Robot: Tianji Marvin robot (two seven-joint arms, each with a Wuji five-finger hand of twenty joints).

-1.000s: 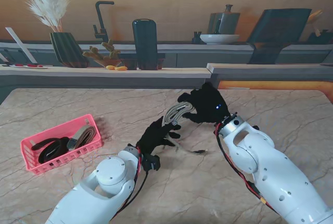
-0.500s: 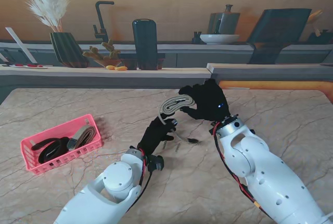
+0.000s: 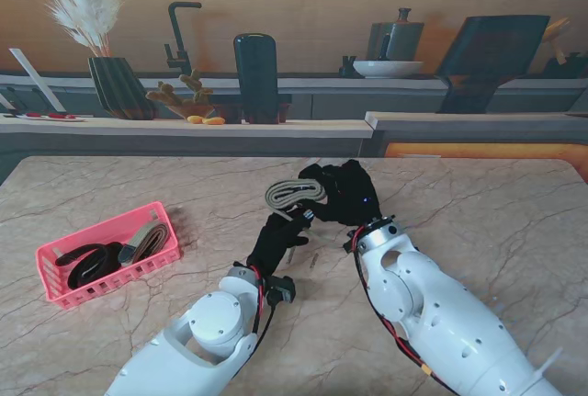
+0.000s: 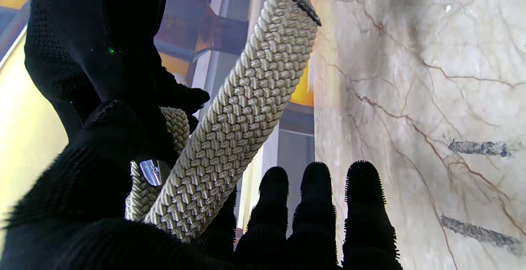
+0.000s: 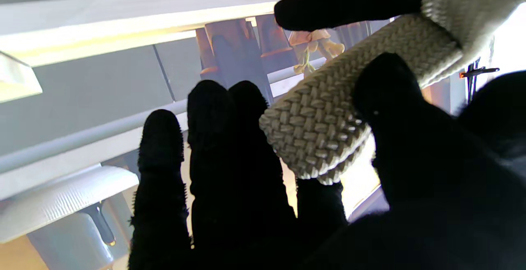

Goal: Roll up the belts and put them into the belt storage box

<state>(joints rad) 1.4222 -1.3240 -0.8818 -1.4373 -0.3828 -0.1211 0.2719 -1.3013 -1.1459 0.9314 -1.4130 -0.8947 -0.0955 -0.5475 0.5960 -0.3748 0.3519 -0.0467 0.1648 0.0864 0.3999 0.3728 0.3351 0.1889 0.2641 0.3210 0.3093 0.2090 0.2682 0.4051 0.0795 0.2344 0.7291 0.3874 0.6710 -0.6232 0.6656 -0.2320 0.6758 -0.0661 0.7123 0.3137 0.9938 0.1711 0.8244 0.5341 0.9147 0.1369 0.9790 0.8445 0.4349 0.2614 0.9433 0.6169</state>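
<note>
Above the table's middle, I hold the beige woven belt (image 3: 294, 193) coiled between both hands: right hand (image 3: 347, 194) pinching the roll, left hand (image 3: 278, 240) gripping its tail. Rolling seems underway; next, tightening, then carrying to the pink plastic basket (image 3: 55, 258).

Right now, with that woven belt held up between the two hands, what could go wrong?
The beige belt is only partly coiled and pinched in mid-air by the left hand and right hand; a loose grip could let it unroll or drop. The pink basket sits far to the left, so the coil might loosen on the way.
</note>
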